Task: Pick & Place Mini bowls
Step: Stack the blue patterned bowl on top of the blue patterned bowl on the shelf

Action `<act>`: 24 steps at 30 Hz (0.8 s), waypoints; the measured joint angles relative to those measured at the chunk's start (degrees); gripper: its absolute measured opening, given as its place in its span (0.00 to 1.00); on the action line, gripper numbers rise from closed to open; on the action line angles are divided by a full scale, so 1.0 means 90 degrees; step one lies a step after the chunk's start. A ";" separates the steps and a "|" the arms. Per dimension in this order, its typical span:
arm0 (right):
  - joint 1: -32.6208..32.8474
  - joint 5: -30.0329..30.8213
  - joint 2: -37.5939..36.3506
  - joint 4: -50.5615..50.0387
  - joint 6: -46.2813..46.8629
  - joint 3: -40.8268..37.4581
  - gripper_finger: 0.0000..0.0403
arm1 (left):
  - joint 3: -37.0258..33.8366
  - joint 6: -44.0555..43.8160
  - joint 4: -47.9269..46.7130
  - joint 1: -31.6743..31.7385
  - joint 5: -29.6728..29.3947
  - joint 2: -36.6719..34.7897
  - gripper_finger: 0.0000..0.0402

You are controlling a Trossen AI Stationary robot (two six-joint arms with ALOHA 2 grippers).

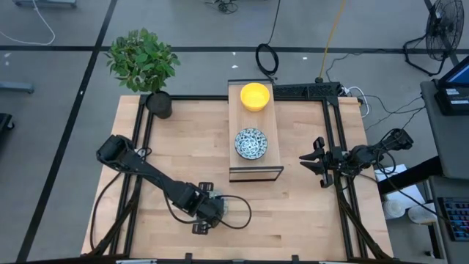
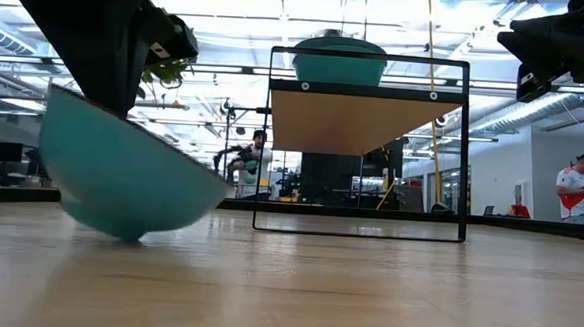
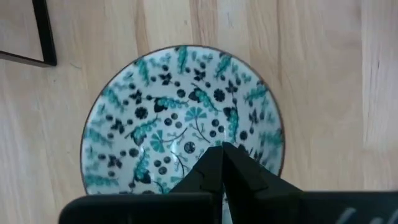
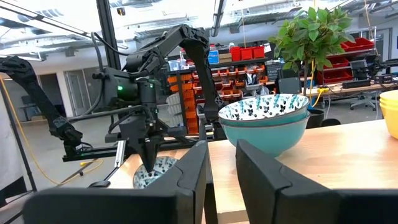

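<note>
The tilted patterned bowl (image 2: 121,180) is pinched by the left gripper's (image 3: 222,163) closed fingers near the shelf (image 1: 255,173), which already holds two stacks of bowls; right gripper (image 4: 221,163) waits open.

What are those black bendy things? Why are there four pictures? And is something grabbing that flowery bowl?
The bendy things are two robot arms working at a wooden table. One picture looks straight down from above. One looks level across the tabletop. The other two come from small cameras on the arms' wrists.

Yes, the left gripper has its jaws shut on the rim of a flowery bowl. It holds the bowl tilted, low at the tabletop. The right gripper waits by the table's right edge with its jaws open.

In the middle stands a small shelf. On top of it sit a stack of yellow bowls and a stack of flowery bowls. A potted plant stands at the far left corner.
</note>
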 joint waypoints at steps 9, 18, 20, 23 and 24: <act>0.0001 0.0000 0.0001 0.0000 0.0000 0.0000 0.19 | 0.0000 -0.0017 0.0077 0.0000 -0.0007 0.0000 0.03; 0.0001 0.0000 -0.0001 0.0000 0.0000 0.0000 0.19 | 0.0000 -0.0024 0.0080 0.0000 -0.0172 0.0000 0.01; -0.0001 0.0000 -0.0001 0.0000 0.0000 0.0000 0.19 | 0.0000 -0.0029 0.0080 0.0000 -0.0174 0.0000 0.03; 0.0000 0.0000 0.0000 0.0000 0.0001 0.0000 0.19 | 0.0000 -0.0005 0.0087 0.0000 -0.0175 0.0000 0.04; 0.0001 0.0000 0.0001 0.0000 0.0000 0.0000 0.19 | 0.0000 -0.0008 0.0112 0.0004 -0.0175 0.0000 0.03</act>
